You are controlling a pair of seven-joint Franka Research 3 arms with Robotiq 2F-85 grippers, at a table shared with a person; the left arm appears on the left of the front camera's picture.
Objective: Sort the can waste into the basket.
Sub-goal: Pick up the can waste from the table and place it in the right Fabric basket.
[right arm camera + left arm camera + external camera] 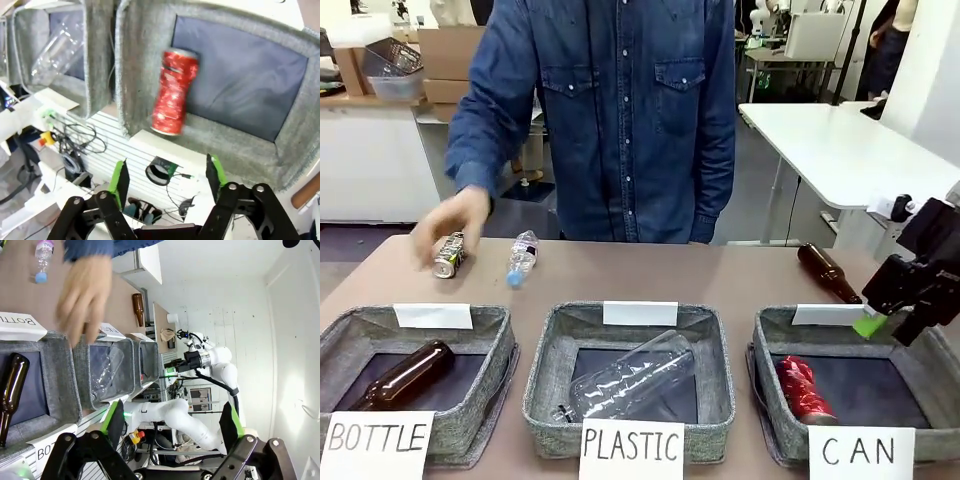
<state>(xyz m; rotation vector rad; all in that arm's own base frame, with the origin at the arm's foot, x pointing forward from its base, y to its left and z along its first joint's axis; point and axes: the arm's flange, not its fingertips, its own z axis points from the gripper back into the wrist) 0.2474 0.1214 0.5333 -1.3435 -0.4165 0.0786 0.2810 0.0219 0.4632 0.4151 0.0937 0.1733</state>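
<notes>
Glossy metal can (pixel 173 92), woven-cloth basket (pixel 141 75) — seemingly matt

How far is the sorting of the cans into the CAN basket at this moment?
Done: the red can lies inside the CAN basket. In hand: nothing; the right gripper hangs open above that basket, and the left gripper is open too. Left: the dark can lies on the table at the far left, by the person's hand, and has yet to go into the basket.

Two cans (pixel 803 392) (pixel 449 254), three baskets (pixel 355 320) (pixel 575 316) (pixel 775 320), two brown bottles (pixel 405 375) (pixel 828 272), two plastic bottles (pixel 522 257) (pixel 630 380)
</notes>
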